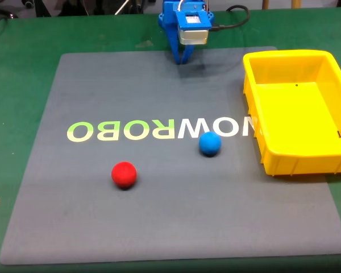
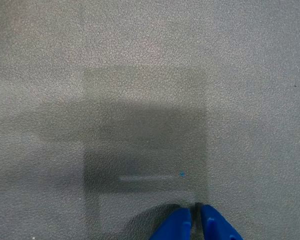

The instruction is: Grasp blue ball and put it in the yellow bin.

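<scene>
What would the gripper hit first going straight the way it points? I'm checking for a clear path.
Probably only the grey mat directly beneath the gripper; the shut fingers point down at bare mat.

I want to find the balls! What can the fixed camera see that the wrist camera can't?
The fixed view alone has the blue ball, the red ball, the yellow bin and the white letters on the mat. The wrist view alone gives a close look at the mat's pebbly grain and the dark shadow under the arm. Both share the grey mat and the blue gripper, its tips nearly together.
</scene>
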Tool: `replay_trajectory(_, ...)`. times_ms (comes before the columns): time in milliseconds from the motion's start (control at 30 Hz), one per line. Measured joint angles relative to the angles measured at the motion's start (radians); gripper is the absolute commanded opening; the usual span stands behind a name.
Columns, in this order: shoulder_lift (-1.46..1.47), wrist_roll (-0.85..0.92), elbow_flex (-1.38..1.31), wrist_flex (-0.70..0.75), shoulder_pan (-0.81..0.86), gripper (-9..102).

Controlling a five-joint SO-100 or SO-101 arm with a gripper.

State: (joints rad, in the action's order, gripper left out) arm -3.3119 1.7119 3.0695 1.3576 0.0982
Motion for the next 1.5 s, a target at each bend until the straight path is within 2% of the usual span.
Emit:
replay_trajectory(800, -0.002, -0.009, 0.0, 0.003, -0.006, 1)
replay_trajectory(967, -0.002, -0.026, -0.002, -0.005, -0.006, 31)
replay_trajectory(1167, 0.018, 0.066, -0.069, -0.114, 0.031, 37)
replay_trajectory(1300, 0.242, 0.072, -0.233, -0.221, 0.035, 37)
replay_trajectory(1500, 0.775, -0.003, -0.609, -0.408, 0.005, 35)
